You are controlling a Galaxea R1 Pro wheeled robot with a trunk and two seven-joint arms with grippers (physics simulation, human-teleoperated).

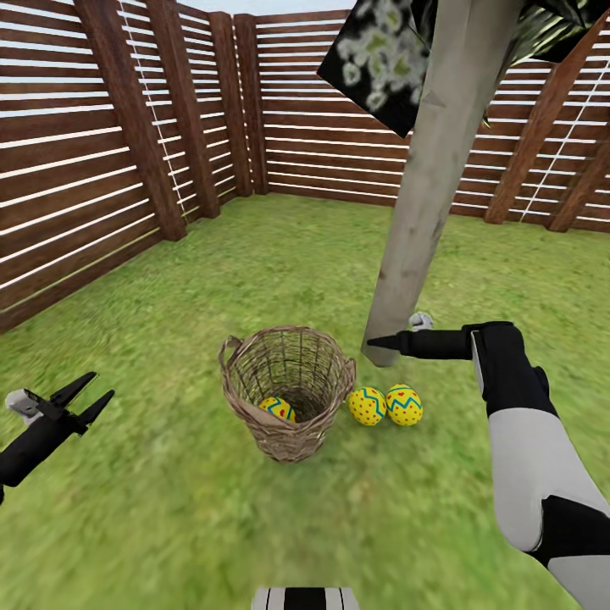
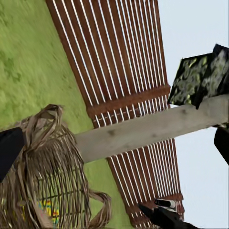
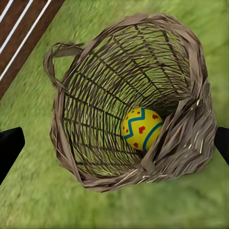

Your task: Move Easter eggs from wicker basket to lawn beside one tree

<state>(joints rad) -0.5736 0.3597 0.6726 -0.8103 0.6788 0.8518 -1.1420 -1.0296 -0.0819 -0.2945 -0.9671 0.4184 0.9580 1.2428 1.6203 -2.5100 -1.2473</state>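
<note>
Inside, a red-spotted yellow egg [image 3: 141, 129] bears blue zigzag.

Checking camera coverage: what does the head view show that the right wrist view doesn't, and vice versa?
Head view alone: two eggs lying on the grass beside the tree trunk, the open left tool off to the side, and the right tool near the trunk's base.

Right wrist view alone: a straight look down into the basket, its bottom and most of the egg there.

Both: basket, that last egg inside, grass, fence.
</note>
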